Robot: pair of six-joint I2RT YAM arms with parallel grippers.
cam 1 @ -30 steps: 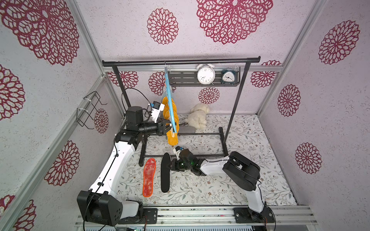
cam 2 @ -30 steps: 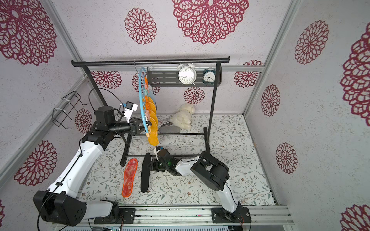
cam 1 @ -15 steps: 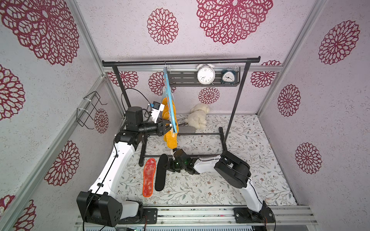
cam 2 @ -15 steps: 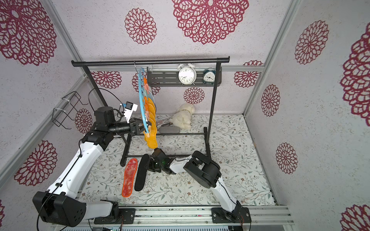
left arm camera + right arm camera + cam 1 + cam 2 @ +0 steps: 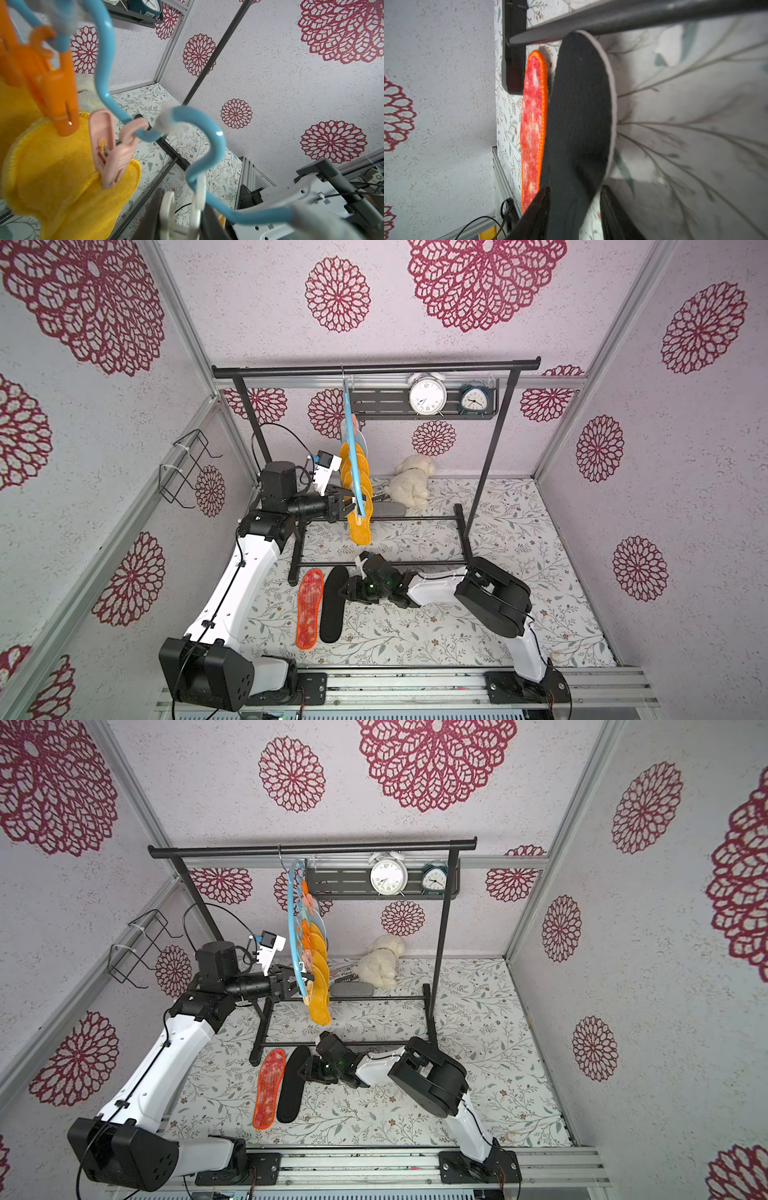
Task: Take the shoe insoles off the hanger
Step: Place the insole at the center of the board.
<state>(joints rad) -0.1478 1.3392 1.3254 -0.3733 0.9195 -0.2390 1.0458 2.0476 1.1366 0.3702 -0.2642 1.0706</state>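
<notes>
A black metal garment rack stands across the floral floor; its lower bar lies close by the right gripper. A fluffy white toy and a grey pouch lie behind. The thin, wavy blue plastic hanger hangs on the rack, and the left gripper is clamped on its lower end. Fuzzy orange-yellow insoles are pegged to it. The felt-like black insole lies flat beside the mottled red insole, between the right gripper's parted jaws.
</notes>
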